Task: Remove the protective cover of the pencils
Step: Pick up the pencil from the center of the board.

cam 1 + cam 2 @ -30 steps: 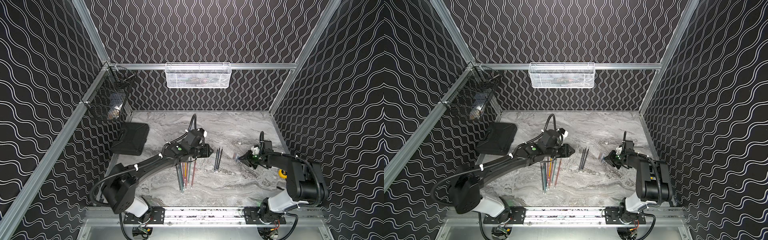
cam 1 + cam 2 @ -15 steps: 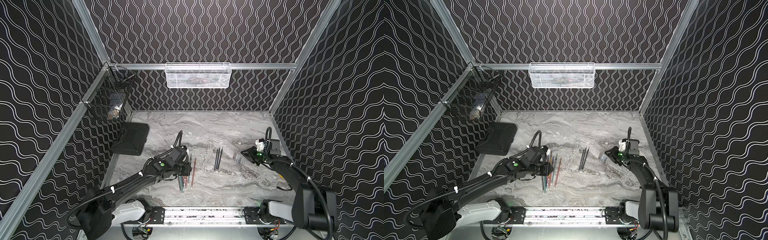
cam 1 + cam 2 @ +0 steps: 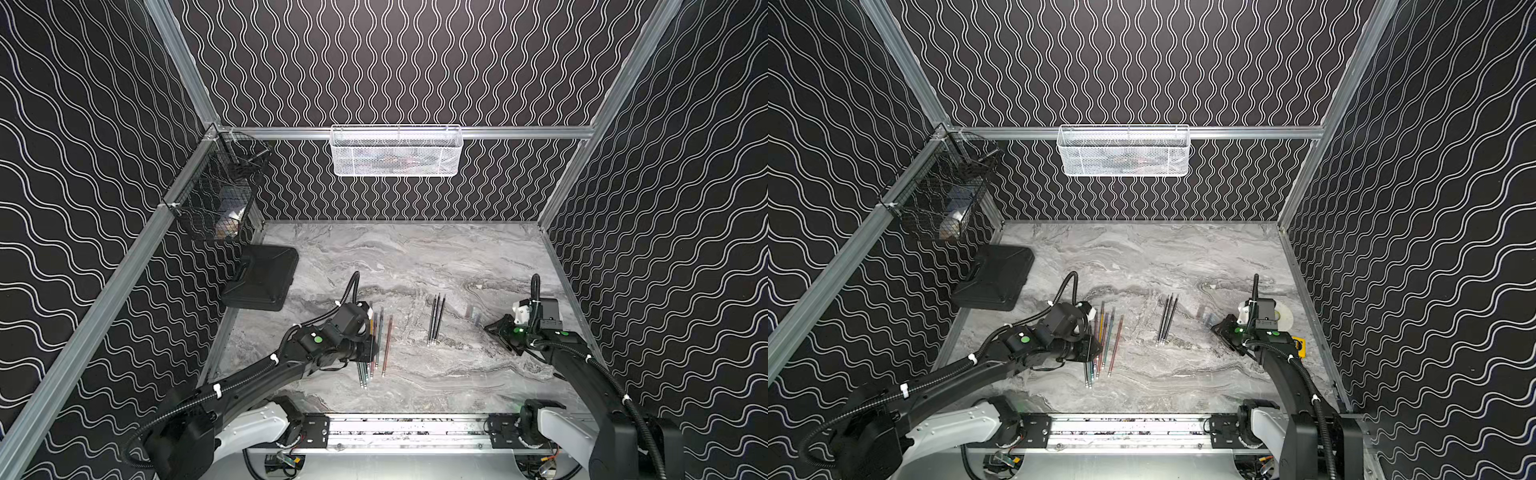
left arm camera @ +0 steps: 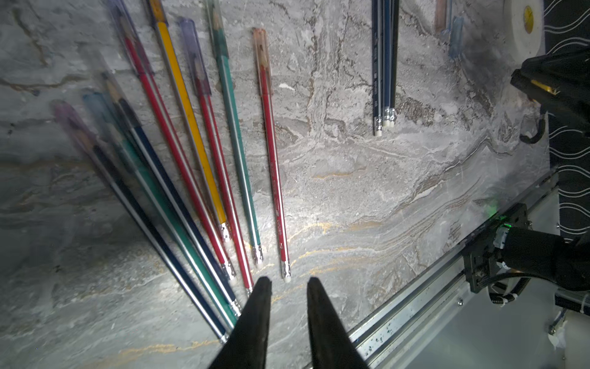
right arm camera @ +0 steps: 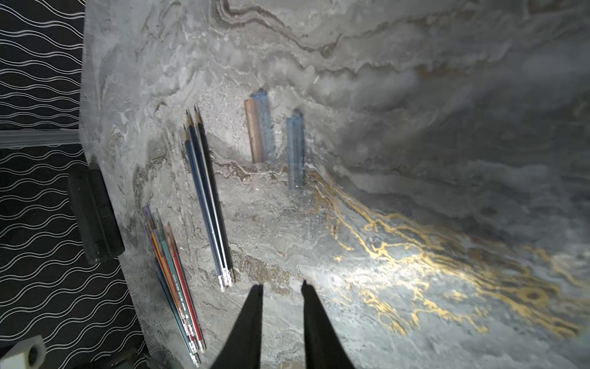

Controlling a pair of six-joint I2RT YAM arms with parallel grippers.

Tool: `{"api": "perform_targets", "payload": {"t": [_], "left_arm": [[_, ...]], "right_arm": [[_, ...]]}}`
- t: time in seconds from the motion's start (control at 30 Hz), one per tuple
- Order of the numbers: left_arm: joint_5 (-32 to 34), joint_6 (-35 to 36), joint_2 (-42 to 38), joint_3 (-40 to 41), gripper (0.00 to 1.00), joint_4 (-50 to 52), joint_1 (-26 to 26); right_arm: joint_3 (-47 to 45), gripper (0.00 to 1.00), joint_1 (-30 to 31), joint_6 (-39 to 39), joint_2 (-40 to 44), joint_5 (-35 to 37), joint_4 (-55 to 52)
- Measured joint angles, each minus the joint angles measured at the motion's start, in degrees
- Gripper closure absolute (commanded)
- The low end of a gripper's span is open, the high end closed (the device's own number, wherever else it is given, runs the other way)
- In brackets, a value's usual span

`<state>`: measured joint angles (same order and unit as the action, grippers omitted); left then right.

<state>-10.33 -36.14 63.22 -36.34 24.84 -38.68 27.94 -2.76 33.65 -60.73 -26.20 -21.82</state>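
The pencils [image 3: 376,345], long thin sticks in red, orange, teal, purple and dark blue, lie fanned on the grey marbled surface [image 3: 415,257] at lower centre in both top views. Just right of them, three dark pencils [image 3: 435,320] lie side by side. Further right are a few loose translucent caps [image 3: 473,313]. The black left arm [image 3: 266,370] reaches in from the lower left, its head over the fan. The black right arm [image 3: 573,361] rises from the lower right, its head near the loose caps. A black plastic case [image 3: 262,278] sits left of centre, a white mesh basket [image 3: 397,151] hangs at top centre and a black wire basket [image 3: 216,199] at upper left. In a top view a white tape roll [image 3: 1283,318] shows beside the right arm's head.

In the left wrist view the left fingers [image 4: 255,326], two black tapered blades, stand slightly parted and released, with nothing between them. Their tips are just beside the pale eraser ends of the red pencils. Whether they touch, I cannot tell. Tinted clear caps [image 4: 263,60] cover the far points of the coloured pencils.

In the right wrist view the right fingers [image 5: 249,326] are likewise slightly parted and empty, over bare stone. The dark pencils' eraser ends lie just beside them. The loose caps, one brownish and two blue, lie well beyond the tips.
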Motion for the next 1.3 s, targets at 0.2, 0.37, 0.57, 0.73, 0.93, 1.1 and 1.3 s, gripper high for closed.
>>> {"api": "perform_targets", "payload": {"t": [0.2,0.37,0.57,0.73,0.93,1.1,1.3], "left_arm": [[-2.64,-0.07,2.71,2.05,0.70,-3.34,-0.09],[-2.64,-0.44,4.31,1.55,0.69,-5.20,-2.69],[0.48,-1.33,7.78,-1.09,0.69,-5.90,-6.86],[3.58,-1.44,5.40,-1.27,0.69,-4.22,-7.80],[4.76,-1.64,-4.63,-0.35,0.69,-1.14,-3.74],[3.63,-3.02,-15.52,0.00,0.66,1.99,-2.40],[1.77,-4.50,-25.24,-2.08,0.66,7.06,-2.25]], "right_arm": [[-3.63,0.76,0.00,0.17,-0.09,-2.21,2.99],[-5.16,0.75,1.20,0.11,1.57,-3.43,5.05],[-5.33,0.76,6.19,-0.26,3.89,-0.68,6.60],[-3.02,0.76,17.77,0.20,4.22,5.31,5.42],[6.95,0.75,38.58,8.57,-5.33,15.61,2.82],[22.43,0.74,49.94,13.81,-21.03,22.80,1.42],[42.05,0.75,54.97,19.08,-40.46,27.85,-5.09]]}}
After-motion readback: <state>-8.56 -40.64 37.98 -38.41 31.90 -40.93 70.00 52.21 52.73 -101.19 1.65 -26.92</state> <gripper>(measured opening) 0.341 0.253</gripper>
